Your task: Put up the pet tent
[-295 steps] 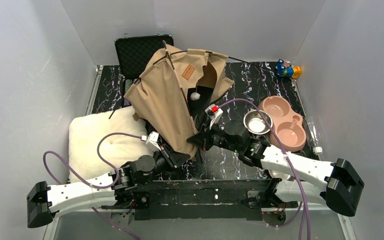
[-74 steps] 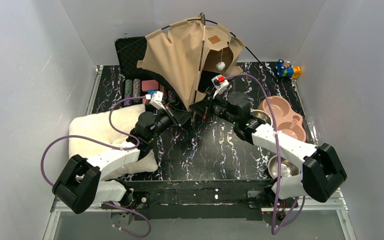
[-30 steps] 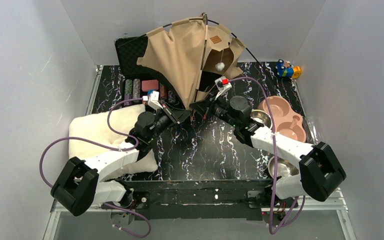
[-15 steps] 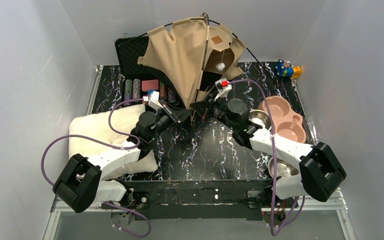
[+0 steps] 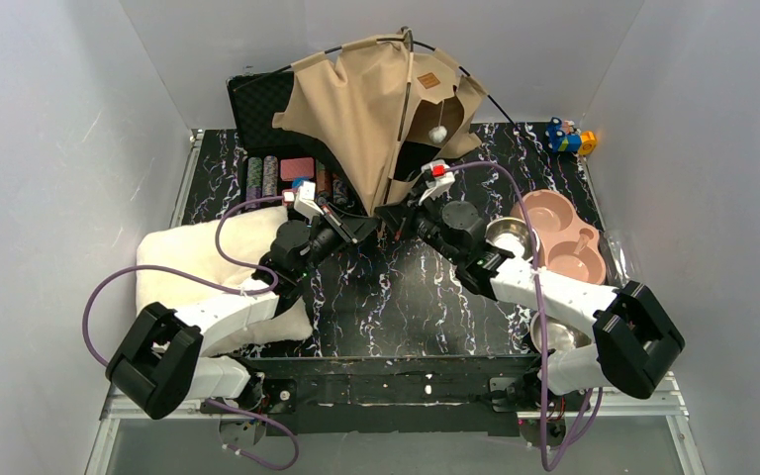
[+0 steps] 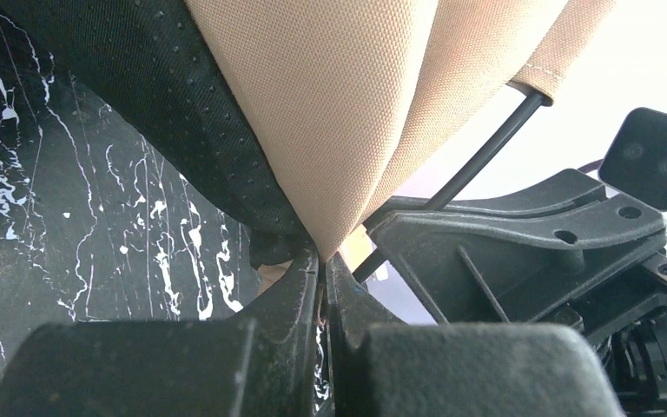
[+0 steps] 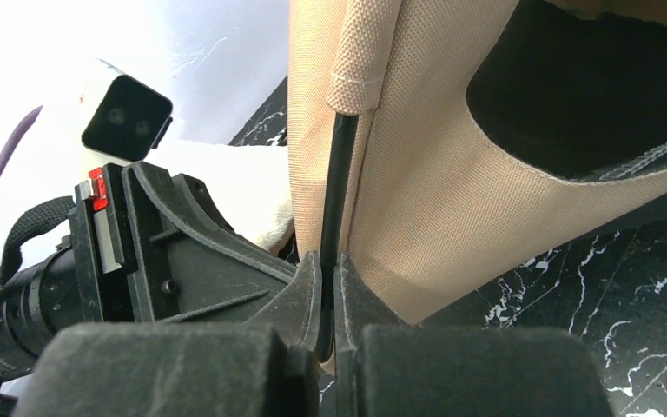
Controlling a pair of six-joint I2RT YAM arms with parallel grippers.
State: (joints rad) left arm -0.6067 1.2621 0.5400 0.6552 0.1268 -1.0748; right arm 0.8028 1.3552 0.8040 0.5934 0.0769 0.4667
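I am holding the pet tent (image 5: 376, 109) by its bottom edge with both arms. Since about ten seconds ago I have been lifting it off the table near my bases and carrying it away from me. It is now rising steeply above and beyond my fingertips, with the doorway side lying over my right arm. Over the last couple of seconds the canvas is hardly shifting, while my right wrist is sinking and drawing back a little toward me. I am reading this as the raising being largely done and the bottom corners now needing to be spread. The canvas is still hanging in folds, so the tent is not yet standing by itself.

My left gripper (image 6: 321, 278) is clenched on a fold of tan canvas, which is fanning upward from between its fingertips. My right gripper (image 7: 326, 295) is pinching a thin black pole (image 7: 337, 174) just below where it is leaving its canvas sleeve. The two grippers are sitting just beside each other, facing one another under the tent's near corner.
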